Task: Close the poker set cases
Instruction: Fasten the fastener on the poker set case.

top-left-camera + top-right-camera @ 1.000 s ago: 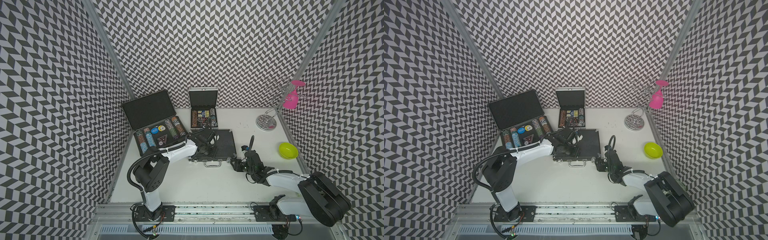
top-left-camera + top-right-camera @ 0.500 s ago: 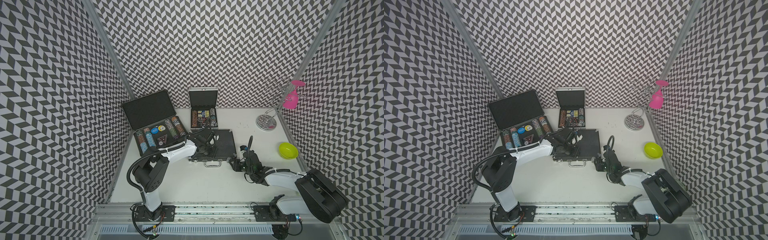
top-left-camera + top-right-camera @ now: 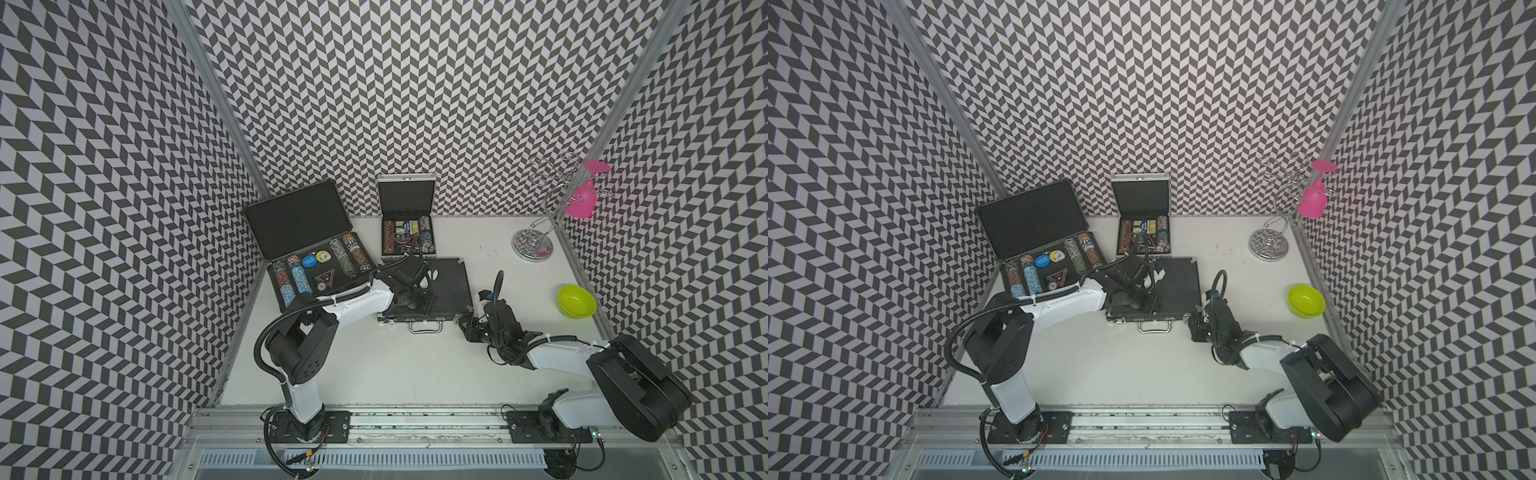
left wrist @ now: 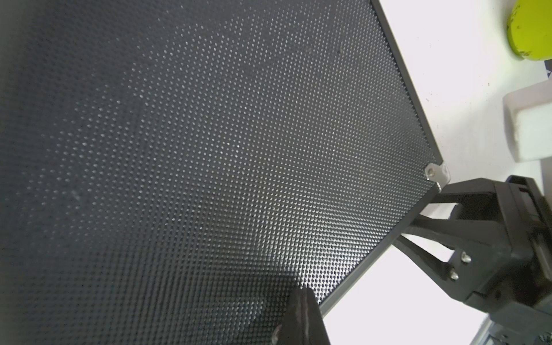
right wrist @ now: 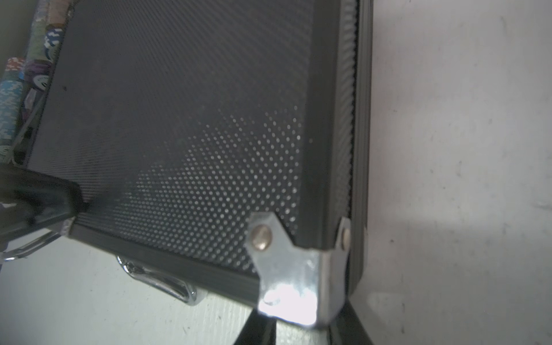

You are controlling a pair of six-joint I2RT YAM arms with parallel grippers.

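The medium black case with silver fittings (image 3: 451, 286) lies mid-table with its lid down and its handle toward the front. My left gripper (image 3: 415, 306) rests shut on its dotted lid (image 4: 209, 149), one fingertip (image 4: 301, 313) showing. My right gripper (image 3: 462, 323) sits at the case's front right corner. Its dark fingers (image 5: 257, 331) straddle the silver corner fitting (image 5: 286, 277) with a narrow opening. The large black case (image 3: 307, 249) at back left and the small silver case (image 3: 407, 220) at the back both stand with lids up and chips showing.
A lime-green bowl (image 3: 577, 301) sits near the right wall. A wire glass stand (image 3: 534, 245) holding a pink glass (image 3: 582, 201) stands at back right. Patterned walls close in the table on three sides.
My right gripper has crept left onto the medium case's front right corner and its jaws have narrowed. The left arm has stayed on the lid.
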